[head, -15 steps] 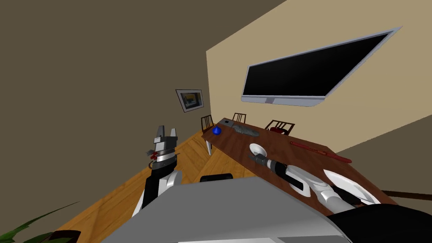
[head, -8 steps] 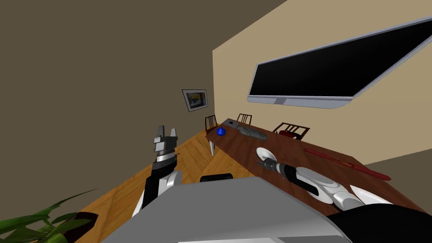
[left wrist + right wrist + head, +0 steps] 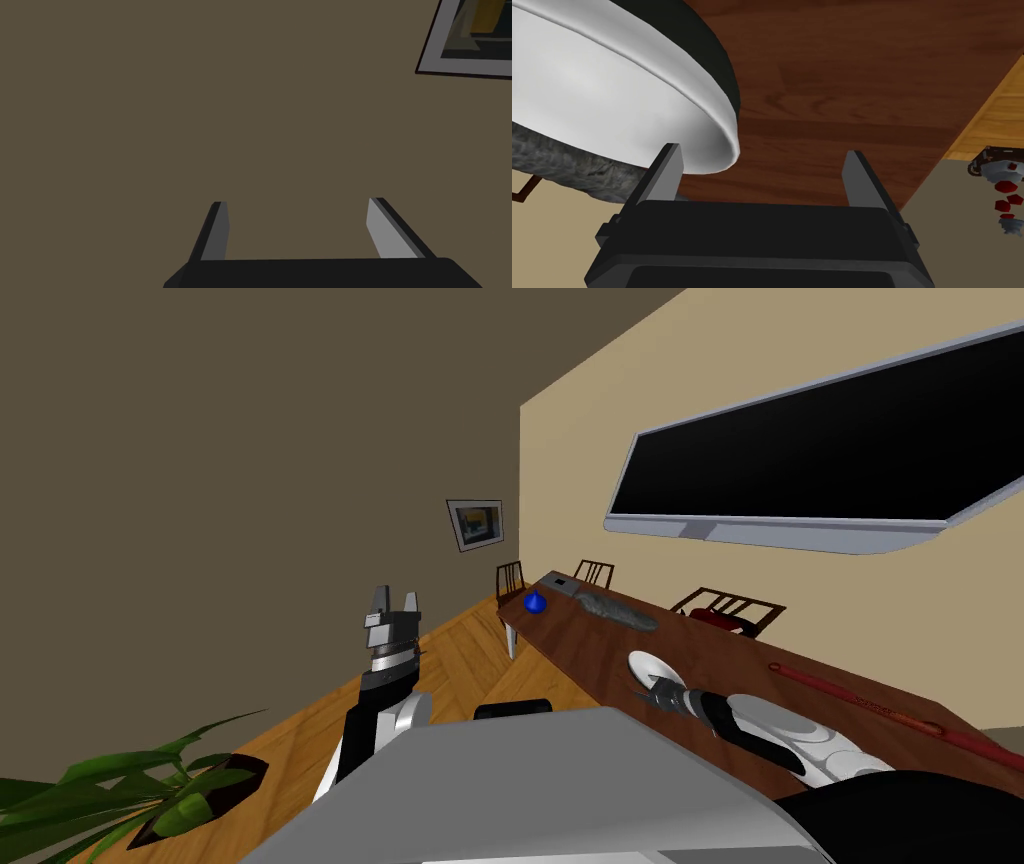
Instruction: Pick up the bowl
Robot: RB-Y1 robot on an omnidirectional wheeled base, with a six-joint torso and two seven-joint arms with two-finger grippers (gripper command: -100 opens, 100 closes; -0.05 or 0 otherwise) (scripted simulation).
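No text, label, brand, number or sign could be read anywhere. The framed picture (image 3: 475,524) on the brown wall showed only patches of yellow and dark colour, with no lettering to make out. The wall screen (image 3: 830,458) was plain black inside its grey rim.

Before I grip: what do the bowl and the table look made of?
Bowl: plain smooth white with soft shading and a rolled rim; ceramic or plastic, the look leaves it open. Table: wood, judging by reddish-brown grain and plank seams, with a smooth, slightly glossy finish.
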